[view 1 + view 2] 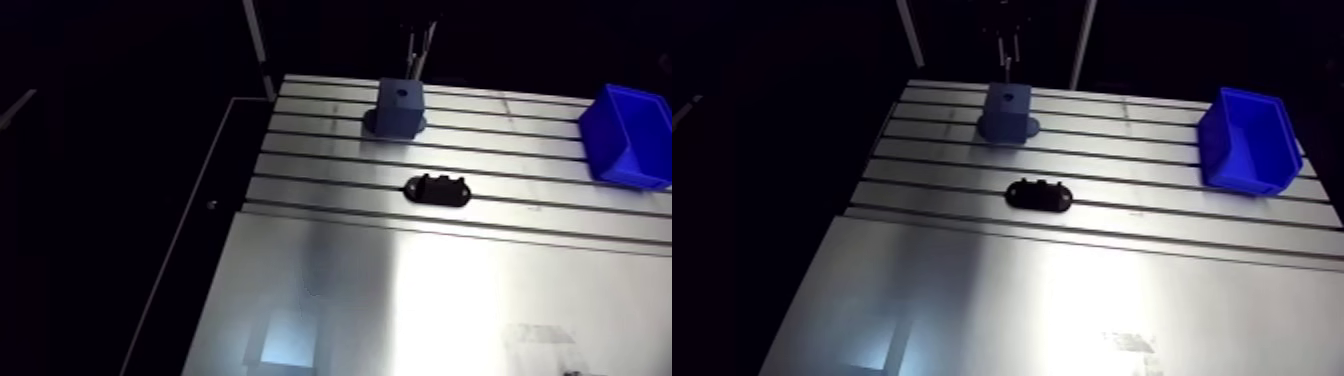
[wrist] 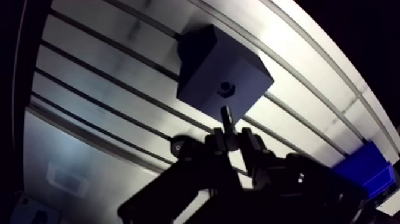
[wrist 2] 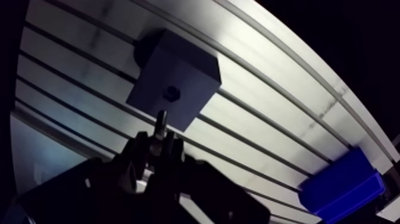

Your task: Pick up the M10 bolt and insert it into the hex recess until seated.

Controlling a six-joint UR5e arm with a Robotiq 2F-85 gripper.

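1. One slotted aluminium table (image 1: 1072,300) is carrying every loose item.
2. One dark blue block (image 1: 1007,108) is standing on the table.
3. One hex recess (image 2: 225,89) is showing in the block's top face.
4. One black oval fixture (image 1: 1039,194) is lying on the table.
5. One blue bin (image 1: 1247,140) is sitting on the table.
6. One M10 bolt (image 2: 227,116) is showing in the wrist view.
7. One gripper (image 2: 232,136) is hanging over the block.
8. Two fingers (image 2: 250,143) are pressing against the single bolt, one on each side.
9. In total, three separate items are resting on the table: block, fixture and bin.
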